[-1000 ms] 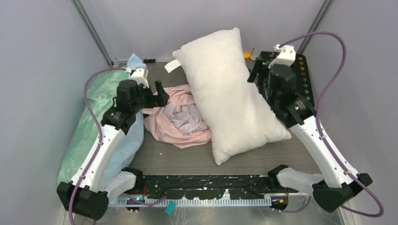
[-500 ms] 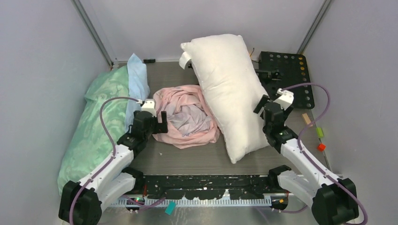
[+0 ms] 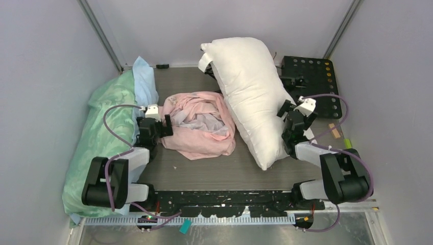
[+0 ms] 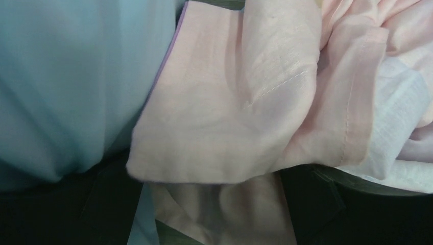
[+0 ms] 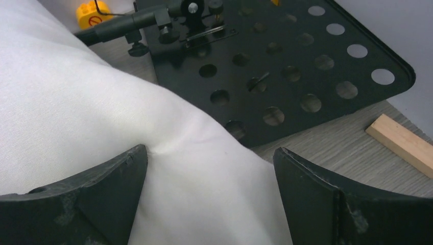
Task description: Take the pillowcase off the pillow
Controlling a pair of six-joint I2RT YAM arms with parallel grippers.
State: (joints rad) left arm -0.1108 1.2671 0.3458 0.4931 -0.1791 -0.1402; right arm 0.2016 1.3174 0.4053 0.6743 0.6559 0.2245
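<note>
Green pillow point(image 3: 102, 132) far left, blue bedding point(image 3: 144, 84) beside; perforated black plate point(image 3: 319, 69) back right (wooden block point(image 5: 403, 145) near).

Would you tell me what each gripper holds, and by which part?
Nothing; the left gripper by the pillowcase and right gripper by the pillow are open.

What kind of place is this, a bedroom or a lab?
Probably a robot lab cell, not a bedroom: left arm and right arm bolted to a walled table, plus a black perforated plate.
</note>
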